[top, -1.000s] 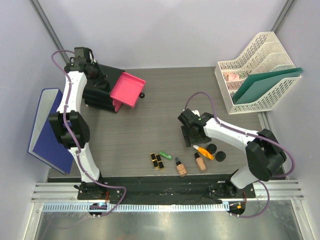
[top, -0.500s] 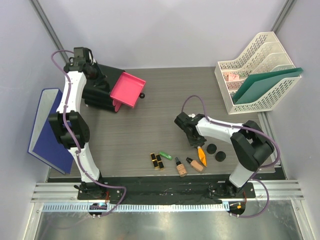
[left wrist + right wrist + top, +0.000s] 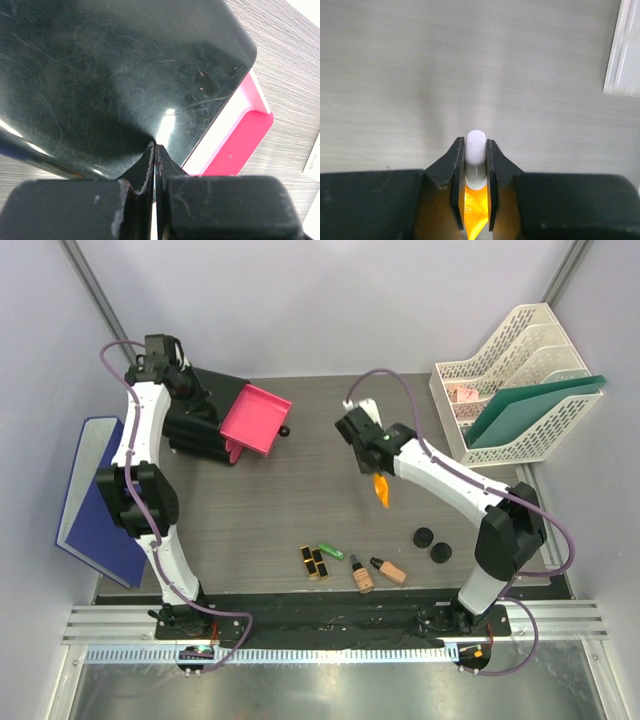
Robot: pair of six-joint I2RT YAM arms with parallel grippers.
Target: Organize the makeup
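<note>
My right gripper [image 3: 376,470] is shut on the white cap [image 3: 476,149] of the orange tube [image 3: 381,491], which hangs off the table at mid-right; in the right wrist view the orange body [image 3: 476,207] sits between the jaws. On the table near the front lie two black-and-gold lipsticks [image 3: 312,562], a green tube [image 3: 331,551], two beige foundation bottles [image 3: 361,574] [image 3: 390,569] and two black compacts [image 3: 424,536] [image 3: 440,554]. My left gripper [image 3: 200,400] rests shut over the black box [image 3: 110,75], with nothing between its jaws.
The black box [image 3: 195,430] stands at the back left with a pink drawer [image 3: 255,418] pulled out and tilted. A white file rack [image 3: 505,375] with green folders stands at the back right. A blue board [image 3: 90,495] leans off the table's left edge.
My right gripper shut on the orange tube near the compacts, lifted it and carried it toward the back centre. One foundation bottle shifted slightly. The left arm stayed still.
</note>
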